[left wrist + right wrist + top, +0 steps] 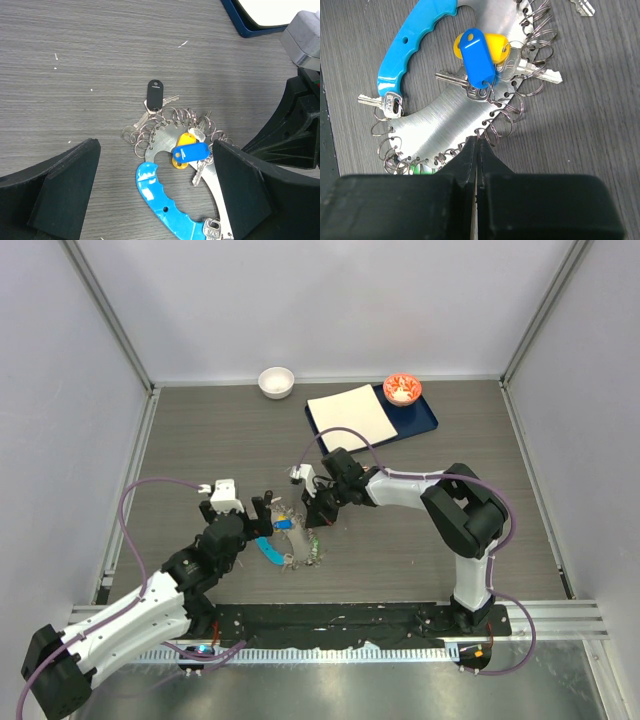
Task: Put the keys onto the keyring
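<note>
The keyring point(445, 120), a brushed-steel crescent edged with small wire rings and fitted with a glossy blue plastic handle point(415, 40), lies flat on the grey wood-grain table point(200, 440). A blue-tagged key point(477, 55) lies across it. The right gripper point(476, 145) is clenched at the ringed edge, half-hiding a green tag point(420, 169). The left gripper point(155, 185) gapes wide nearby.

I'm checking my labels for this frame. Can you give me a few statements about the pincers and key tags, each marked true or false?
1. The left pincer is open. True.
2. The right pincer stands wide open. False: it is shut, its tips at the metal edge of the keyring.
3. The blue tag overlaps the yellow tag. True.
4. The black tag rests on the blue handle. False: it lies on the table, by the keyring's ring-lined edge.
</note>
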`<state>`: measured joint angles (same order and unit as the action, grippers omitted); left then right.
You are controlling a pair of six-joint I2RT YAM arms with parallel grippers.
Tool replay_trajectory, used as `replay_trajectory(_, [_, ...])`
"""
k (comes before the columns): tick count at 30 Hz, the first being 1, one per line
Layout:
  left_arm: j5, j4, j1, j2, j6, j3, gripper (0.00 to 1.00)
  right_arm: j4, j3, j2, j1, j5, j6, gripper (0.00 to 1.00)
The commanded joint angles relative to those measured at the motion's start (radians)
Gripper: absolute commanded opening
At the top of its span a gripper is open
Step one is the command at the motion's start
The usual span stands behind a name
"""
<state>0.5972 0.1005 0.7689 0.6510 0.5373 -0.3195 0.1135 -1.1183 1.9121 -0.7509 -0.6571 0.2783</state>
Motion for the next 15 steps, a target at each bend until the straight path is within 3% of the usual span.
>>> replay_trajectory(1, [-0.011, -0.061, -0.005, -0.007, -0.026, -0.004, 1.00, -0.029, 0.000, -0.024, -0.007, -0.013, 0.019, 0.01])
replay_trajectory(15, [-0.168, -0.186, -0.005, -0.166, -0.128, 0.074, 1.00, -0.089, 0.115, -0.300, -0.047, 0.116, 0.055, 0.01])
